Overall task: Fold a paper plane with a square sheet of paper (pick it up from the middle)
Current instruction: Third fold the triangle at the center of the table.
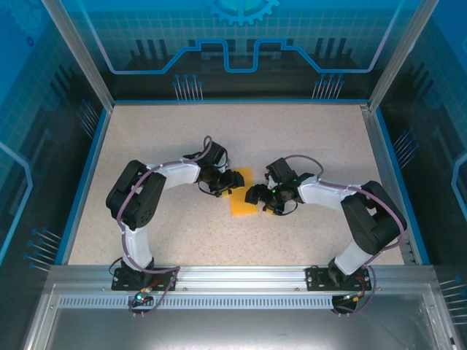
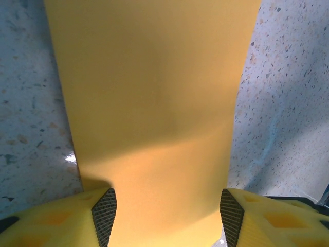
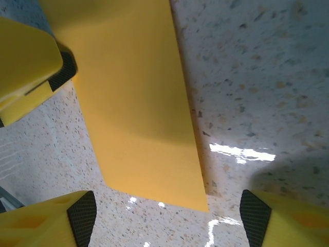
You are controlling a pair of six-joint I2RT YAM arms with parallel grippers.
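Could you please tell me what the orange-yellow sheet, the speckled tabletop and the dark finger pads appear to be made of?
The thin orange-yellow sheet looks like matte paper: even colour, crisp edges, a soft bend. The pale speckled tabletop seems polished stone or laminate; it mirrors glare. The dark finger pads look like textured rubber, given their fine grid.

Table [image 1: 321,153] as I see it from here: pale speckled top, blue edging along the left, far and right sides. About mid-table lies the orange-yellow sheet of paper [image 1: 242,203], long side running near to far. Right wrist view: it rests flat on the speckle, its visible corners about square.
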